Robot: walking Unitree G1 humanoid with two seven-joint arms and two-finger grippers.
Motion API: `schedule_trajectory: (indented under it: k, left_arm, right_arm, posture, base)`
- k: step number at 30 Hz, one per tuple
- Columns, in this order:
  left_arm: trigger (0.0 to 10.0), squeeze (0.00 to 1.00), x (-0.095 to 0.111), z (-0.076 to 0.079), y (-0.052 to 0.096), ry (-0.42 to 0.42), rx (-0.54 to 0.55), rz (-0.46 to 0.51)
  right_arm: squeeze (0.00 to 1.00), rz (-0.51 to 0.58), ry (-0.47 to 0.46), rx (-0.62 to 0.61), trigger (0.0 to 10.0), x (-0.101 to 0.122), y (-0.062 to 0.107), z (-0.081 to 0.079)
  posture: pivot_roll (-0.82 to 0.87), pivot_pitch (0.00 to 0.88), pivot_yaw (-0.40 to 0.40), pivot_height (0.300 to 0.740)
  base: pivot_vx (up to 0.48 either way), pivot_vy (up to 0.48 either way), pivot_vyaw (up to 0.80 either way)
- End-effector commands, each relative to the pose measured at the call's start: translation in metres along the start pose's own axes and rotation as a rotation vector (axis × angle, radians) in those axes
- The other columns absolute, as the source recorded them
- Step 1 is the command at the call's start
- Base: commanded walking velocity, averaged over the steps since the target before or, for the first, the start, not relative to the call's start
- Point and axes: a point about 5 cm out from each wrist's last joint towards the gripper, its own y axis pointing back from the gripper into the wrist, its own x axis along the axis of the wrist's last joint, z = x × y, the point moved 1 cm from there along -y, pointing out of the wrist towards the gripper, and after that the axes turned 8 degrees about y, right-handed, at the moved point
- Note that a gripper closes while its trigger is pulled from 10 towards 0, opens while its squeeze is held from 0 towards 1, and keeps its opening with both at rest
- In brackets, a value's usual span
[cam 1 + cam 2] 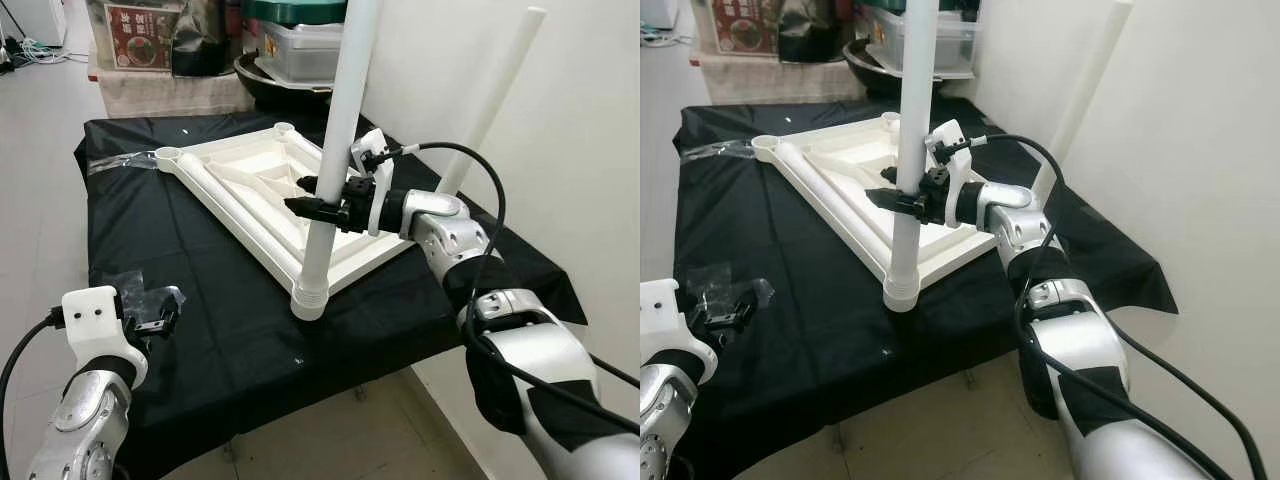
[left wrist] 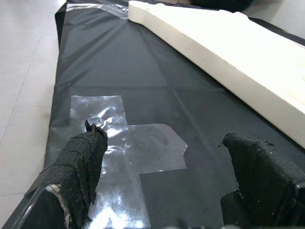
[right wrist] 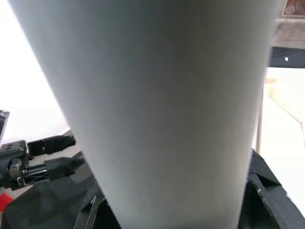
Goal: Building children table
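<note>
Left claw [image 2: 162, 191] hovers low over the black cloth [image 1: 230, 300] at the front left corner of the surface, fingers [image 2: 81, 157] spread, nothing between them; clear tape patch [image 2: 128, 148] on the cloth just ahead of it. White tabletop [image 1: 250, 190], upside down, lies diagonally across the surface centre, one corner socket [image 1: 166, 156] toward the far left edge. White table leg [image 1: 335, 170] stands upright, threaded base in the tabletop's near corner. Right claw [image 1: 318, 200] pinches this leg at mid-height. Second leg [image 1: 490, 110] leans on the wall, right edge.
</note>
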Motion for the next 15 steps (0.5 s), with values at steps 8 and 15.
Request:
schedule_trajectory:
  k: [8,15]
  left_arm:
    - [10.0,0.00,0.000,0.001,0.001,0.004,-0.019,-0.006]
    - [10.0,0.00,0.000,0.000,0.001,0.006,-0.021,-0.001]
  right_arm:
    - [0.00,-0.038,0.001,-0.166,0.0,-0.013,0.012,0.013]
    - [0.00,-0.178,-0.277,-0.835,0.0,-0.051,0.004,0.019]
  posture:
    - [0.21,0.000,-0.160,0.740]
    - [0.20,0.000,-0.147,0.740]
  base:
    - [0.000,0.000,0.00]
    - [0.000,0.000,0.00]
